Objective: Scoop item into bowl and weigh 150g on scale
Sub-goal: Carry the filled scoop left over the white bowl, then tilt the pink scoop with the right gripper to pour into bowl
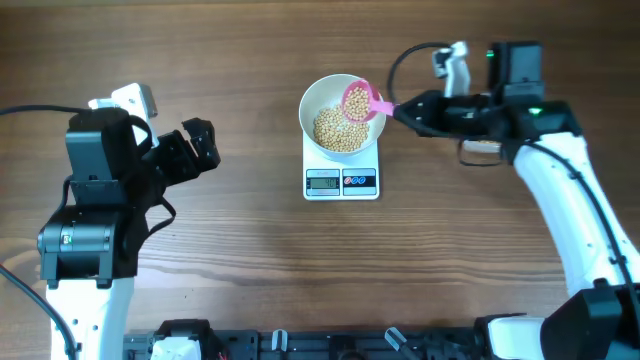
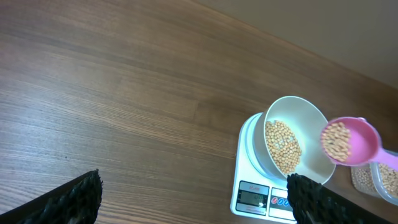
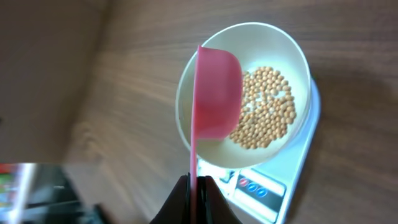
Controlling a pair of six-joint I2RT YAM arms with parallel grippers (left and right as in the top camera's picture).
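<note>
The white bowl (image 1: 312,100) stands on the scale (image 1: 341,182) and holds a layer of tan beans (image 1: 338,130). My right gripper (image 1: 402,108) is shut on the handle of a pink scoop (image 1: 358,100). The scoop is full of beans and hangs over the bowl's right rim. In the right wrist view the scoop (image 3: 214,93) is edge-on above the bowl (image 3: 292,50), with its thin handle clamped in the gripper (image 3: 198,186). My left gripper (image 1: 200,145) is open and empty, well left of the scale. Its wrist view takes in bowl (image 2: 308,124), scoop (image 2: 348,142) and scale (image 2: 258,198).
A clear tub of beans (image 2: 378,180) lies just right of the scale, behind the scoop in the left wrist view. The right arm (image 1: 560,170) reaches in from the right. A black rail (image 1: 300,345) runs along the table's front edge.
</note>
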